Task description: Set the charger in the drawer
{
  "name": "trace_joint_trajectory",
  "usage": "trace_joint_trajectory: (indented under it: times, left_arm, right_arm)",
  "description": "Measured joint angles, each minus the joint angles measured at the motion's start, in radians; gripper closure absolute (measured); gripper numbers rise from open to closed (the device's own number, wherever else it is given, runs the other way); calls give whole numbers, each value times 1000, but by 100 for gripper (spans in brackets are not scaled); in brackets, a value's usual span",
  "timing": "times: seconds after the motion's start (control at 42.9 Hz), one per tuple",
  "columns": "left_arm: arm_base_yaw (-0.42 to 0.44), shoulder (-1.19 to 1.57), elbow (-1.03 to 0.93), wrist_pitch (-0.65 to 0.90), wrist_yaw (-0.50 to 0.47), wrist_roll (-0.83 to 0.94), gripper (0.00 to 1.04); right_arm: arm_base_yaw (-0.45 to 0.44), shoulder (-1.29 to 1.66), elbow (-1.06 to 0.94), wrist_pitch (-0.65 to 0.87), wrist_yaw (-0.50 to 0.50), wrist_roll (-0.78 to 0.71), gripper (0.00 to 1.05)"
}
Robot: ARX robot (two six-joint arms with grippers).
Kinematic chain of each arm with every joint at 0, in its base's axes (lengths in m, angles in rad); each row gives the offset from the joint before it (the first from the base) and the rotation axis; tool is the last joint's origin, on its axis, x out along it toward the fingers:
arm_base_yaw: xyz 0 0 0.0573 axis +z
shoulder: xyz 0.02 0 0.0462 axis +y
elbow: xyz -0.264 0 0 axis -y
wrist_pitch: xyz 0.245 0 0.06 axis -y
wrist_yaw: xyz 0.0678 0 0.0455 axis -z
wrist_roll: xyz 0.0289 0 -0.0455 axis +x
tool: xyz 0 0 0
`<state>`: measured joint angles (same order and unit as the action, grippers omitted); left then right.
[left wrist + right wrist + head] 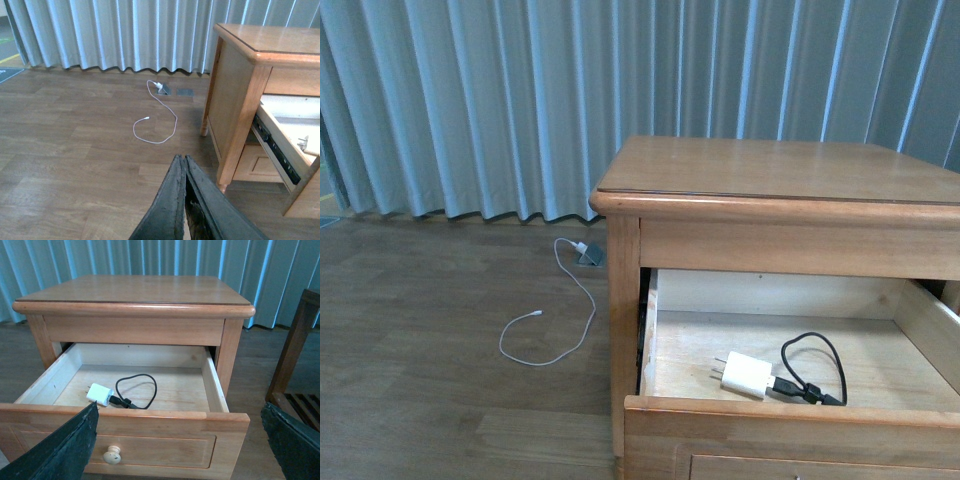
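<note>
In drawer (216,390): white charger (100,394), black looped cable; left pincer (182,161) closed, right pincer (179,412) spread, empty.

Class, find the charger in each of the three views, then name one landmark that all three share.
Front view: the charger lies lower right, on the drawer floor near its front wall.
Left wrist view: only its prongs seem to show, where the picture's edge cuts off the open drawer.
Right wrist view: charger inside the drawer, just behind the front wall, cable looped beside it.
Shared landmark: the nightstand top.
</note>
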<state>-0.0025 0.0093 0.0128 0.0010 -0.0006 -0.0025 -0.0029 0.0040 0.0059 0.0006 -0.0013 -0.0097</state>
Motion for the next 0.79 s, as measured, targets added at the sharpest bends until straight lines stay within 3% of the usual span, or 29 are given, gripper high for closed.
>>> trace_joint_trajectory:
  times: [0.28,0.35,0.42,0.56,0.793]
  left_arm:
    - [0,-5,0,0,0,-2,100]
    - [0,-5,0,0,0,-1,90]
    - [0,-5,0,0,0,-1,79]
    - [0,-5,0,0,0,-1,57]
    - [0,-5,0,0,0,-1,14]
  right_arm:
    - [0,0,0,0,0,0,8]
    - [4,5,3,-13,10,-6,8]
    - [24,45,36,-117,29,-35,8]
    - [37,198,65,-195,-9,-22,8]
    - [26,661,134,5,-76,43,8]
